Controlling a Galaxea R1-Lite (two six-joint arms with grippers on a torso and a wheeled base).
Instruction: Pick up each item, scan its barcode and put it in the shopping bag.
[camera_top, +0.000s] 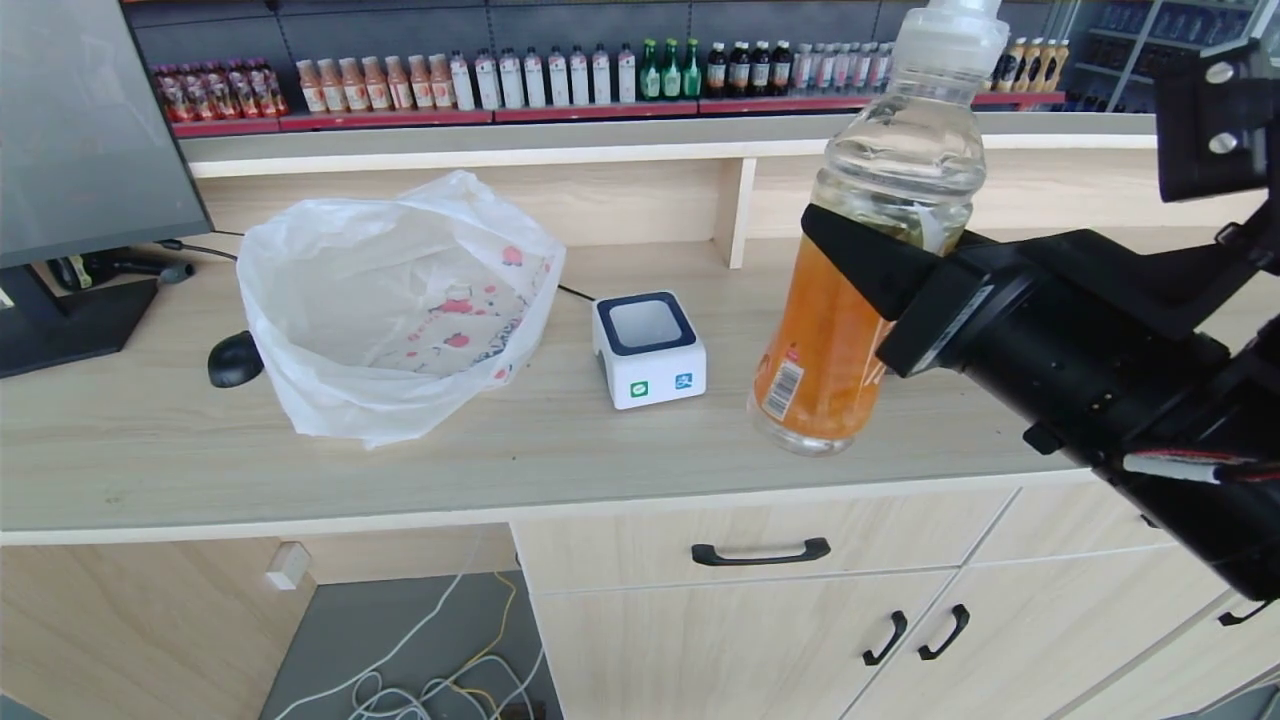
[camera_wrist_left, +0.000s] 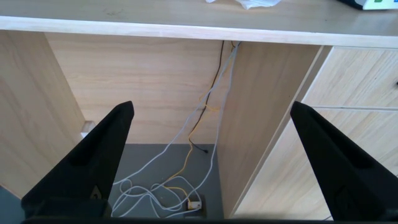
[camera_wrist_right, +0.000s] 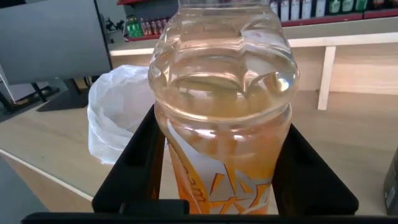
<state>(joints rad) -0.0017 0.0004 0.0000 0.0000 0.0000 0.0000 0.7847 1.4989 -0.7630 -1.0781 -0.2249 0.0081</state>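
a: bottle, where?
b: pinched upright in right hand, right of scanner, near worktop front edge. orange label, barcode low on it, digits too small to read.
a: left hand?
b: spread wide, holding nothing, about level with the worktop edge, facing cables.
a: bag?
b: open, left of scanner, red print, unreadable.

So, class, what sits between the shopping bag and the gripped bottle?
The white barcode scanner stands there, clear of bag and bottle, shown in the head view.
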